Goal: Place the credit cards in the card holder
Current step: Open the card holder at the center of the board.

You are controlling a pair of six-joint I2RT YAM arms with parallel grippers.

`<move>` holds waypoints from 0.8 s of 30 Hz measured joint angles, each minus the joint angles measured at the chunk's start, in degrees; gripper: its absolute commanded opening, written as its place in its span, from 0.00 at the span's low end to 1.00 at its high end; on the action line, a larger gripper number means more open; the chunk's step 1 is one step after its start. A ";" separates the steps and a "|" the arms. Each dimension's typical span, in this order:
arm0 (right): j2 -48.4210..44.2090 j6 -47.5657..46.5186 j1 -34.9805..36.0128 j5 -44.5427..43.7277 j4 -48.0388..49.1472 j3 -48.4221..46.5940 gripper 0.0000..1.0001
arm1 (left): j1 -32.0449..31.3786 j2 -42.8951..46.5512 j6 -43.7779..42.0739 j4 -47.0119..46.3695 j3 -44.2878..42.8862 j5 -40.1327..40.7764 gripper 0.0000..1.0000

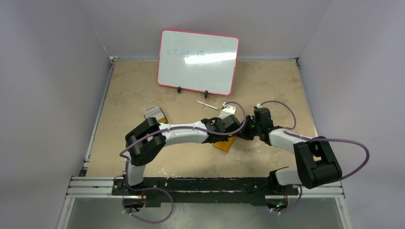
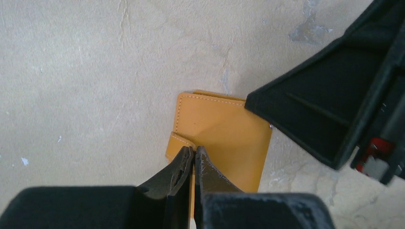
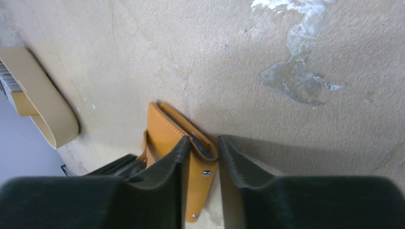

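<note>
The orange-tan card holder (image 1: 225,144) lies on the table between both grippers. In the left wrist view it (image 2: 224,129) lies closed, and my left gripper (image 2: 195,151) is shut on its snap-tab edge, with a thin strip of orange between the fingertips. My right gripper (image 3: 204,140) is nearly closed and straddles the holder's (image 3: 165,129) raised folded edge. Its left finger touches the leather and its right finger touches it too. A bluish sleeve shows inside the fold. In the top view the left gripper (image 1: 220,128) and the right gripper (image 1: 241,132) meet over the holder. No loose credit card shows plainly.
A red-framed whiteboard (image 1: 199,62) stands at the back. A slim pen (image 1: 207,105) lies in front of it. A pale part of my left wrist sits behind the grippers. A grey-and-orange thing (image 1: 155,114) lies at the left. A tan dish rim (image 3: 43,102) shows in the right wrist view.
</note>
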State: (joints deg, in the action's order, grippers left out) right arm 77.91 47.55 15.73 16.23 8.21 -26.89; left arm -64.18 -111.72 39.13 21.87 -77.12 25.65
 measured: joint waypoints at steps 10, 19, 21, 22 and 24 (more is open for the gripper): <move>3.85 -0.87 -0.13 1.14 5.09 0.22 0.03 | 4.72 8.63 4.28 -3.61 8.35 -5.92 0.00; 7.08 -6.29 0.02 0.07 2.69 -5.57 0.43 | 8.09 17.62 7.43 -6.23 13.68 -10.67 0.00; 6.21 -7.30 0.02 -0.96 0.81 -6.32 0.48 | 8.26 19.32 8.11 -7.21 13.77 -11.89 0.00; 5.31 -7.74 0.02 -1.79 -0.28 -6.36 0.50 | 8.28 19.87 8.33 -7.74 13.77 -12.31 0.00; 2.93 -8.31 0.02 -2.34 -2.99 -6.36 0.54 | 8.28 20.70 8.46 -8.74 13.77 -13.27 0.00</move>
State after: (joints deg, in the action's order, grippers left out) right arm 80.84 39.24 15.75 13.89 5.21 -33.26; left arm -55.90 -91.02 47.59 13.13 -63.35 12.38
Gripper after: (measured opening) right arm 0.490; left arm 0.018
